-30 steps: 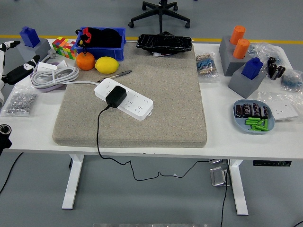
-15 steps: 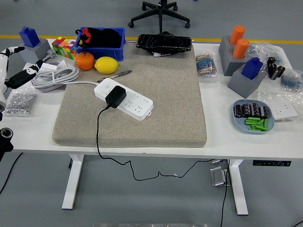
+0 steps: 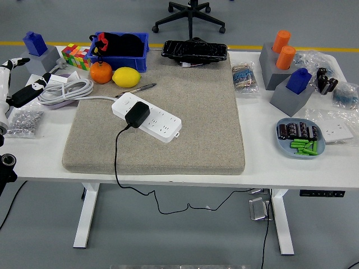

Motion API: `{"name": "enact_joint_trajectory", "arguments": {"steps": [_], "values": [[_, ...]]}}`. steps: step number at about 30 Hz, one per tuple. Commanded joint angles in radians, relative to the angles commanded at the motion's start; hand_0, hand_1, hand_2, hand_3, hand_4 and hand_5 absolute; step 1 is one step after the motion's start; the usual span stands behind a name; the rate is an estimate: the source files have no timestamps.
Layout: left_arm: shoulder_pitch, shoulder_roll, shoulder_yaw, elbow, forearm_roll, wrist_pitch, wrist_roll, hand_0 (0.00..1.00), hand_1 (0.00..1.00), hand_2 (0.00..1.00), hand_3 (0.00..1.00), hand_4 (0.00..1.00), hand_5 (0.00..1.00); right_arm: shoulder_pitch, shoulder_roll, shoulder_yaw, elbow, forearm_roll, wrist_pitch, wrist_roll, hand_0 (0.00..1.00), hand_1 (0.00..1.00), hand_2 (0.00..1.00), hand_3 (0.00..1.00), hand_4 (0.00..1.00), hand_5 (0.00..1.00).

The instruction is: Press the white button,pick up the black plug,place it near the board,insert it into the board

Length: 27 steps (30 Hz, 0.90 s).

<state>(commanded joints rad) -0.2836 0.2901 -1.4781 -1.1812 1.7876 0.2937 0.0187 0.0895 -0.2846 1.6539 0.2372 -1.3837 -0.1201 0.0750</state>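
Observation:
A white power strip [image 3: 150,119] lies slantwise on the beige felt mat [image 3: 185,134]. A black plug [image 3: 137,114] sits plugged into the strip near its left end, and its black cord [image 3: 116,162] runs off the table's front edge. The strip's white button is too small to make out. My left hand [image 3: 21,78] hovers at the far left edge over the table, fingers spread and holding nothing, well left of the strip. My right hand is out of view.
A coiled white cable [image 3: 64,89], an orange [image 3: 101,72], a lemon [image 3: 127,77] and a pen [image 3: 138,88] lie behind the strip. A blue bin [image 3: 120,50] and black tray [image 3: 194,50] stand at the back. Grey blocks [image 3: 291,89] and a blue dish [image 3: 300,138] sit right.
My left hand has barely moved at the left edge. Nothing else has moved.

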Motion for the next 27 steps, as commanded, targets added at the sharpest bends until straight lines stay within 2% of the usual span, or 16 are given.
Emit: {"name": "enact_joint_trajectory", "arguments": {"steps": [27], "values": [[0.013, -0.004, 0.000, -0.003, -0.002, -0.002, 0.003, 0.975, 0.914, 0.845, 0.782, 0.832, 0.566, -0.010, 0.006, 0.009, 0.000, -0.003, 0.003, -0.002, 0.671, 0.587, 0.582, 0.573, 0.631, 0.302]]}}
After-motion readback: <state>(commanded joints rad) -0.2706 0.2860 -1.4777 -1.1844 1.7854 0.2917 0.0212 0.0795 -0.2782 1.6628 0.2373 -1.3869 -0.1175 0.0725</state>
